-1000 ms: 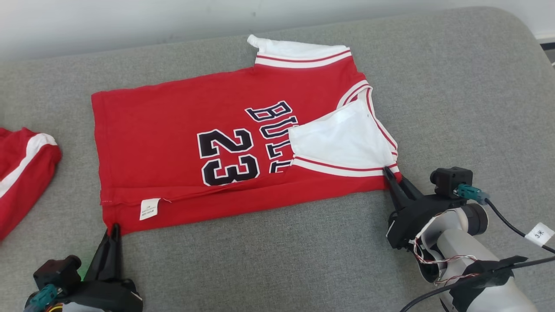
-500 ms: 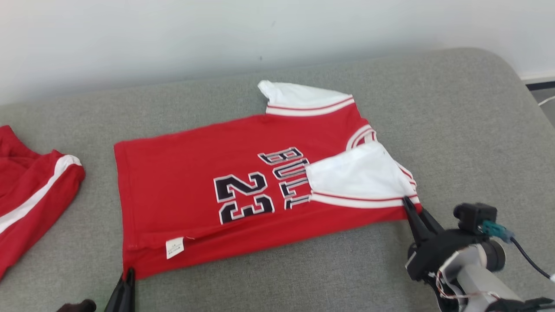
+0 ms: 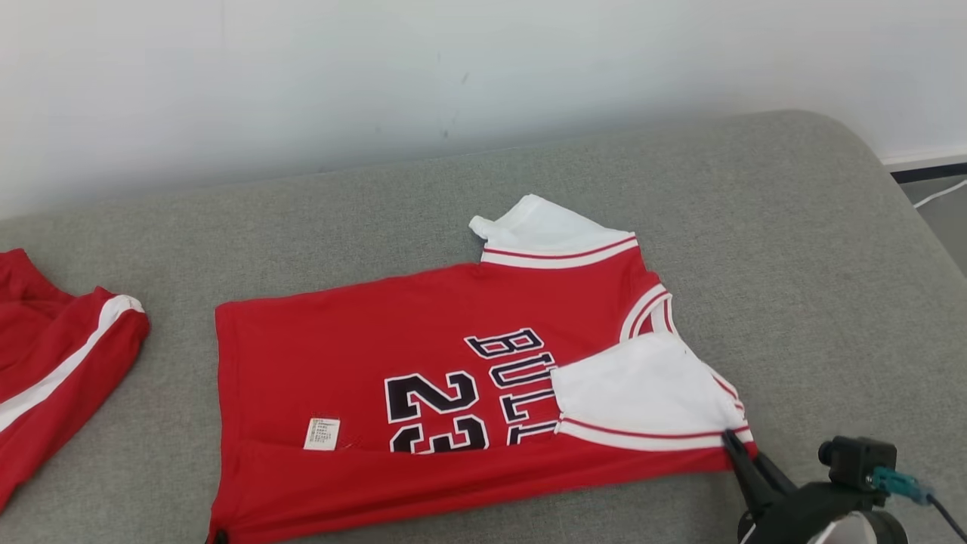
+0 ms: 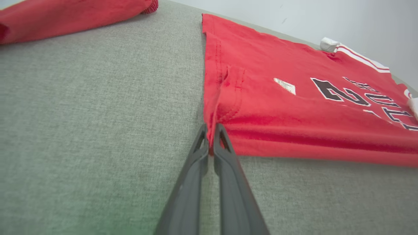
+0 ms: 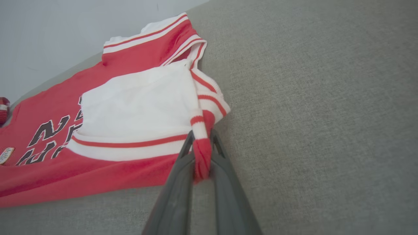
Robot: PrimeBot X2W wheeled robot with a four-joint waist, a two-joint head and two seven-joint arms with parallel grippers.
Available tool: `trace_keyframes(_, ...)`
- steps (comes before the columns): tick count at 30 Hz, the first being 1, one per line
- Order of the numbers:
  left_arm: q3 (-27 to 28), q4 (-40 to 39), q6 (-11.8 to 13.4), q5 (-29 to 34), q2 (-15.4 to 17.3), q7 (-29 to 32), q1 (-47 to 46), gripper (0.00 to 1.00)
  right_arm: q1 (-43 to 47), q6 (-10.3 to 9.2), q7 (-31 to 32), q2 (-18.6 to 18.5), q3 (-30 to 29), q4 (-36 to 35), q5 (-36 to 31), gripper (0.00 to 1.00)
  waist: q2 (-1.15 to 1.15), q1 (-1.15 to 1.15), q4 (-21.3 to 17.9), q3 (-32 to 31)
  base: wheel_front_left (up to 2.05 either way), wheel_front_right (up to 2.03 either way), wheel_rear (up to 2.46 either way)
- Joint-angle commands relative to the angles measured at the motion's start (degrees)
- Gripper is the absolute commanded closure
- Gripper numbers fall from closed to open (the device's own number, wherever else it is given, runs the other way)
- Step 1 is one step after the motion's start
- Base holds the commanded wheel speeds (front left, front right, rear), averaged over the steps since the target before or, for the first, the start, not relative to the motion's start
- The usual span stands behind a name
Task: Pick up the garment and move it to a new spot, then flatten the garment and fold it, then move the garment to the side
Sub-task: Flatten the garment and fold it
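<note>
The red shirt (image 3: pixel 423 332) lies flat in the middle of the grey cushion (image 3: pixel 793 249). The left tool (image 4: pixel 211 135) is shut tight on its near left corner. The right tool (image 5: pixel 202 143) is shut tight on its near right corner. If the thin cloth slips out of one tool, that side could flop down. Then the fold would go crooked. A big pull to the left could bump the other red clothes (image 3: pixel 53 363).

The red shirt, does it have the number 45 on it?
No, the red shirt lying on the grey cushion has the black number 23 printed on it, plain in the head view.
</note>
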Motion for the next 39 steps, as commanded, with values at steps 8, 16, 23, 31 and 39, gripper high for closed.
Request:
trace_keyframes(8,1.5,-1.2,2.0,-1.8,0.2,-0.2,4.0,1.00,9.2,-0.11,6.2,1.7,-4.2,-8.9,-1.5,1.00,0.00,0.01,0.3,0.1,0.00,0.00,0.00)
trace_keyframes(16,0.8,-0.3,2.2,-2.4,0.1,-0.2,3.9,1.00,12.9,-0.11,10.3,4.0,-7.8,-12.4,-4.4,1.00,0.00,0.01,1.0,0.2,0.00,0.00,0.00)
trace_keyframes(23,0.7,-1.7,2.7,-2.3,0.0,-0.2,3.8,0.00,13.0,-0.09,8.8,5.7,-10.0,-14.1,-8.1,0.00,0.00,0.01,1.2,-0.2,0.00,0.00,0.00)
trace_keyframes(31,0.9,-6.1,3.7,-1.7,0.0,-0.2,4.4,0.00,11.6,-0.09,5.1,6.5,-11.9,-16.2,-11.5,0.00,0.00,0.01,1.4,-0.7,0.00,0.00,0.00)
trace_keyframes(39,0.7,-15.6,5.8,1.7,0.0,-0.2,5.2,0.00,9.2,-0.09,-2.4,7.8,-11.8,-16.8,-16.7,0.00,0.00,0.01,2.5,-1.2,0.00,0.00,0.00)
